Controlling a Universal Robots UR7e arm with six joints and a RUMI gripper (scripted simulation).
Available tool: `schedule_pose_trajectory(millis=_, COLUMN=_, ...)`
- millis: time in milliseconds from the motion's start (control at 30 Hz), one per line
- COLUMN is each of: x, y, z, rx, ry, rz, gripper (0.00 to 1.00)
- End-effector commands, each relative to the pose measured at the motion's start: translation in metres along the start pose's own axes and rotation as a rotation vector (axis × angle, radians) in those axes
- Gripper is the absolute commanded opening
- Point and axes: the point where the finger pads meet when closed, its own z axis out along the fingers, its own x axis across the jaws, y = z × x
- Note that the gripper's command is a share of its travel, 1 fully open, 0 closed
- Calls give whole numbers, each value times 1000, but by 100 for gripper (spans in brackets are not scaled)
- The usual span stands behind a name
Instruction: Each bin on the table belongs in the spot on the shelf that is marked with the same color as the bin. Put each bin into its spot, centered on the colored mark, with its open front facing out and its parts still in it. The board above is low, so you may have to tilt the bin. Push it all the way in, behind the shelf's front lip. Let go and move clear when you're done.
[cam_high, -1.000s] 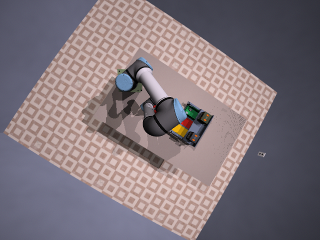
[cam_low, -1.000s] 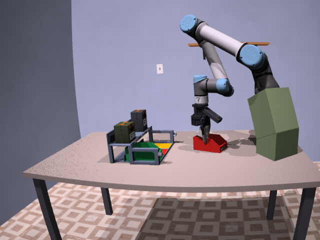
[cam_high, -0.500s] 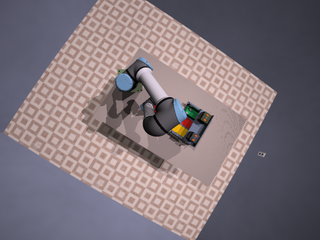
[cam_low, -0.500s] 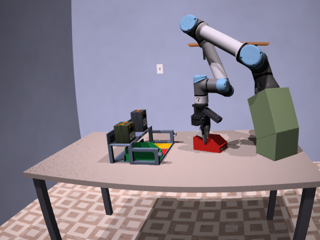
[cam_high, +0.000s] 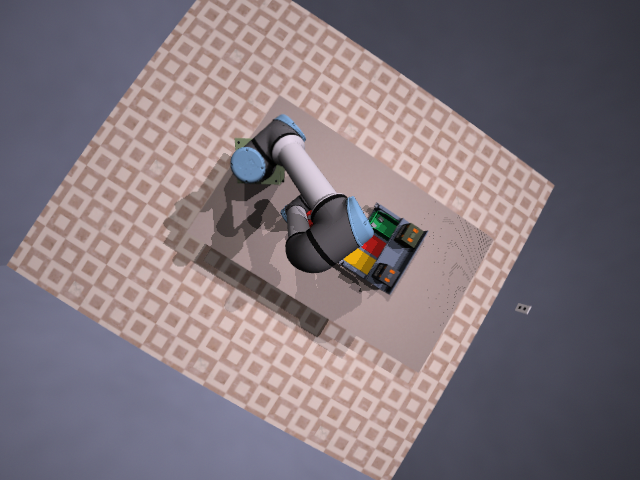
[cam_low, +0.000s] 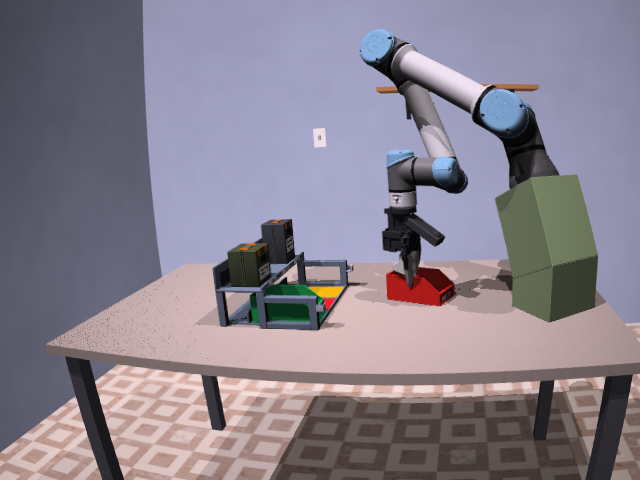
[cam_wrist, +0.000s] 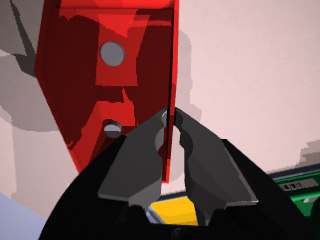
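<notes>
The red bin (cam_low: 413, 294) (cam_wrist: 65, 95) stands on the table, with two round grey parts (cam_wrist: 112, 53) (cam_wrist: 113, 129) inside. My gripper (cam_low: 410, 285) (cam_wrist: 170, 108) is shut on the top edge of one side wall of the red bin, one finger inside and one outside. In the top view the arm hides the gripper and most of this bin. The green bin (cam_high: 383, 225) (cam_low: 286, 311) sits in the shelf (cam_high: 394, 255) (cam_low: 222, 308) at one end. The yellow mark (cam_high: 360, 261) (cam_low: 330, 292) (cam_wrist: 177, 211) and the red mark (cam_high: 373, 245) (cam_low: 329, 302) show uncovered beside it.
An olive box (cam_high: 410, 235) (cam_low: 248, 264) and a dark grey box (cam_high: 386, 273) (cam_low: 279, 240) stand on the upper board of the shelf. Grey side rails and posts frame the shelf's ends. The arm's green base block (cam_low: 550, 248) stands on the other side of the red bin.
</notes>
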Motion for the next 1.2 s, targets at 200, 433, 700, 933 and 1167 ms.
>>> schedule_pose_trajectory(millis=200, x=1, y=0, z=-9, rx=-1, ry=1, rz=-1, gripper=0)
schedule_pose_trajectory(millis=433, x=0, y=0, z=-17, rx=-1, ry=0, rz=-1, gripper=0)
schedule_pose_trajectory(millis=700, x=0, y=0, z=-24, rx=-1, ry=0, rz=-1, gripper=0)
schedule_pose_trajectory(millis=933, x=0, y=0, z=-27, rx=-1, ry=1, rz=-1, gripper=0)
schedule_pose_trajectory(millis=1167, x=0, y=1, z=-28, rx=-2, ry=1, rz=0, gripper=0)
